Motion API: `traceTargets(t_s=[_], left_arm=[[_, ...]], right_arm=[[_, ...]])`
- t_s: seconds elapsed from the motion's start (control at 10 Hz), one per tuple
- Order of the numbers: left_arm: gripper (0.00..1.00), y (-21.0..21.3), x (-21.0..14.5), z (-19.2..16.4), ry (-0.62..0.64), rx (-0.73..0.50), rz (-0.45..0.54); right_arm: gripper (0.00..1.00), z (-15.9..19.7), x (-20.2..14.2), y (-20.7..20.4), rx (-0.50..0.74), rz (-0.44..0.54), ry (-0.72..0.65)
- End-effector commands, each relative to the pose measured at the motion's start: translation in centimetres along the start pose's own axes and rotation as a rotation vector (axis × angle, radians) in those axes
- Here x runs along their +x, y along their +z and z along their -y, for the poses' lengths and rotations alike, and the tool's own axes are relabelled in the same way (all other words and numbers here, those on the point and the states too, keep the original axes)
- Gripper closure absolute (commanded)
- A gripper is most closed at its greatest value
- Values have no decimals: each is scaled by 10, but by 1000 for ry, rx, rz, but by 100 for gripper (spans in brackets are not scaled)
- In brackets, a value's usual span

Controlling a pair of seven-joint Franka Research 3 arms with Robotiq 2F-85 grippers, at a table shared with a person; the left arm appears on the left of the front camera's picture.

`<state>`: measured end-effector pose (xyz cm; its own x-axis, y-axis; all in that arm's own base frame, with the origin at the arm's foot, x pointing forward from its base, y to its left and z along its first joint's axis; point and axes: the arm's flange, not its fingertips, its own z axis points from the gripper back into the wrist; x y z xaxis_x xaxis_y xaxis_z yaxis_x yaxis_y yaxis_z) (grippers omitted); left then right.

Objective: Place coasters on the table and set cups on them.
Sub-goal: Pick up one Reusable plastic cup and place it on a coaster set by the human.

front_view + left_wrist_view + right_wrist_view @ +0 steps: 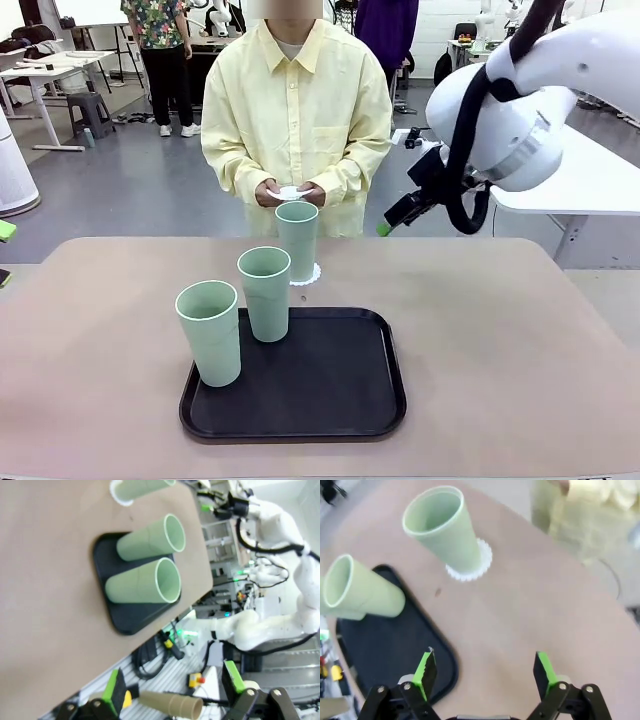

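Three cups show from the front. Two stand on the black tray. One stands on a coaster on the table. The right gripper hangs up high, well apart from them. A person's hands hold another coaster.

From the left wrist, the left gripper has its fingers wide apart and empty. The tray and cups lie far ahead of it.

From the right wrist, the right gripper is spread wide and empty too. The cup on its coaster stands ahead, and the tray lies under its left finger.
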<state>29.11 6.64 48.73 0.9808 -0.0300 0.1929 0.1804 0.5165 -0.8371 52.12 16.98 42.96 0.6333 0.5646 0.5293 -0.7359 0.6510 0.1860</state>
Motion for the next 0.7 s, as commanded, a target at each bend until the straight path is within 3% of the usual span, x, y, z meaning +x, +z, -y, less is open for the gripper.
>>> traceTargets(t_s=[0.0,0.3,0.5,0.6], left_arm=[[0,0,0,-1,-21,-17,7],[0,0,0,-1,-21,-17,7],[0,0,0,-1,-21,-17,7],[0,0,0,-1,-21,-17,7]], right_arm=[[0,-31,5,27,10,-182,-62],[0,-72,17,47,-134,-343,-178],[0,-74,32,46,-117,-400,-201],[0,-73,8,50,-139,-328,-169]])
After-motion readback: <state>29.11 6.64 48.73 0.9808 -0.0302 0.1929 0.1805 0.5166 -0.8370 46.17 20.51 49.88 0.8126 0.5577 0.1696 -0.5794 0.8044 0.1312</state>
